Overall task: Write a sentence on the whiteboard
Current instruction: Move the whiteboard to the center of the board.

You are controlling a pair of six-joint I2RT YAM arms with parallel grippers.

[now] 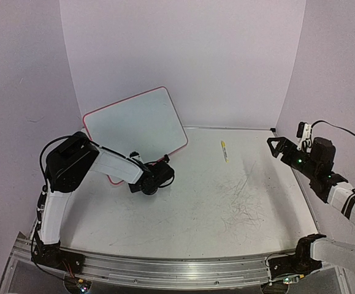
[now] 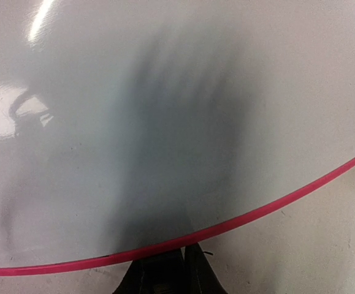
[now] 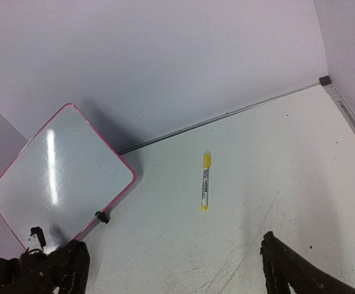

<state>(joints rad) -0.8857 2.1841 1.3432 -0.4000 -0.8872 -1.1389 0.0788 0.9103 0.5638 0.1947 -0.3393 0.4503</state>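
Note:
The whiteboard (image 1: 137, 122) with its red-pink border stands tilted up at the back left, leaning toward the wall. My left gripper (image 1: 163, 164) is shut on its lower edge. In the left wrist view the dark fingers (image 2: 165, 272) meet right under the border, and the whiteboard (image 2: 165, 92) fills the view. Its face looks blank; the sentence is not yet written. My right gripper (image 1: 278, 147) hangs open above the table's right side, with nothing between its fingers. The right wrist view shows the right gripper (image 3: 174, 242), the whiteboard (image 3: 61, 171) and a yellow marker (image 3: 205, 181).
The yellow marker (image 1: 224, 150) lies capped on the scuffed table (image 1: 226, 202), right of the board, toward the back. A black clip foot (image 3: 102, 216) sits on the board's lower edge. White walls close in the back and both sides. A metal rail (image 1: 165, 269) runs along the near edge.

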